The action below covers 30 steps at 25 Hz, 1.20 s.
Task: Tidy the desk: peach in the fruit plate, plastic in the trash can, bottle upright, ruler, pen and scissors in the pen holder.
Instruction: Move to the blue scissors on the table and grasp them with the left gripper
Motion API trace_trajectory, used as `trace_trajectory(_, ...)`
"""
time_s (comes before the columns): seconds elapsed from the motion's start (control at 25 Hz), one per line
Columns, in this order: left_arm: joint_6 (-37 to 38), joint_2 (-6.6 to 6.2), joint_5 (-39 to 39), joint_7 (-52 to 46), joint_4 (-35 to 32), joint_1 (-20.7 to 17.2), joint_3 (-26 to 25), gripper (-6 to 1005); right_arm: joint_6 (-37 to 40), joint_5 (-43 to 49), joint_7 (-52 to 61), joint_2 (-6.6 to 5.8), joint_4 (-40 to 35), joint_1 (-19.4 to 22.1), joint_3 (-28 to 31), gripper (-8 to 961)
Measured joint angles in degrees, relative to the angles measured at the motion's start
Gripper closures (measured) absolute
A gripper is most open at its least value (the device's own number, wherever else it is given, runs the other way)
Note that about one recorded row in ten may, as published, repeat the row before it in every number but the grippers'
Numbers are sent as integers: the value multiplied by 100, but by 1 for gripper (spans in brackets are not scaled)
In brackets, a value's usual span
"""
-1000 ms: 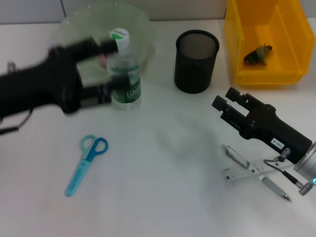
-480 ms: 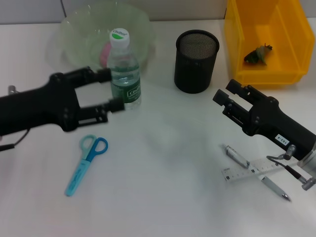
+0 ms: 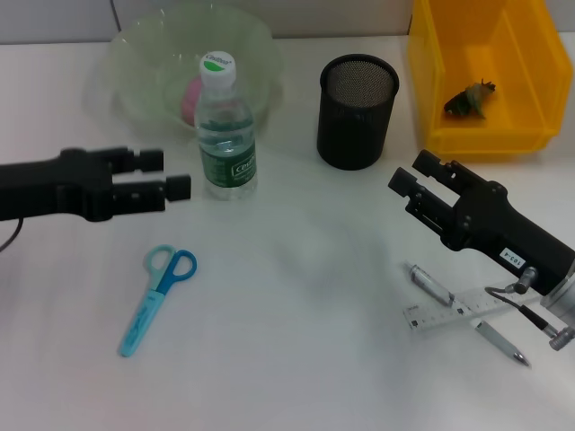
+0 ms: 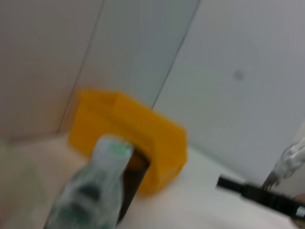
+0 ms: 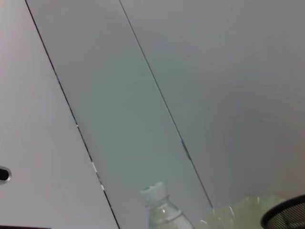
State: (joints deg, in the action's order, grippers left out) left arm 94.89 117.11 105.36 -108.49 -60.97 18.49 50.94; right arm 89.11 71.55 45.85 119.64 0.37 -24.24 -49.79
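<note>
The bottle (image 3: 225, 126) stands upright in front of the clear fruit plate (image 3: 144, 54), where the pink peach (image 3: 190, 97) lies. My left gripper (image 3: 171, 173) hovers open just left of the bottle, apart from it and holding nothing. Blue scissors (image 3: 154, 299) lie below it on the table. The black mesh pen holder (image 3: 357, 112) stands at centre. Dark plastic (image 3: 469, 101) sits in the yellow trash can (image 3: 431, 81). My right gripper (image 3: 409, 175) is open and empty, above the ruler (image 3: 445, 315) and pen (image 3: 499, 340). The left wrist view shows the bottle (image 4: 95, 191) close up.
The white desk (image 3: 296, 359) stretches between the scissors and the ruler. The right arm's body and cable (image 3: 517, 296) lie over the ruler's far end. A grey wall panel runs along the back edge.
My left gripper drew back from the bottle to the left, its fingers still open. The bottle stays upright. The right arm barely shifted.
</note>
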Motion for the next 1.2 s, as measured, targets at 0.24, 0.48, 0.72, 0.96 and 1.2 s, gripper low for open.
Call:
trace_trajectory(0.24, -37, 127, 1150, -1156, -619, 53, 117, 214, -169, -13, -2, -1, -58, -32, 37, 378)
trace_trajectory(0.48, -63, 123, 2086, -2259, -1115, 236, 491, 215, -447, -40, -5, -6, -251, -118, 45, 378)
trace_trajectory(0.72, -88, 134, 3288, -3453, -1154, 880, 1160, 216, -668, -58, 11, -3, -370, -242, 60, 378)
trace_trajectory(0.96, -116, 142, 3864, -4119, -1132, 1264, 1695, 216, -786, -70, 23, -2, -450, -304, 189, 378)
trace_trajectory(1.2, -110, 153, 4131, -4755, -1130, 1418, 2121, 216, -847, -72, 29, -15, -491, -391, 733, 378)
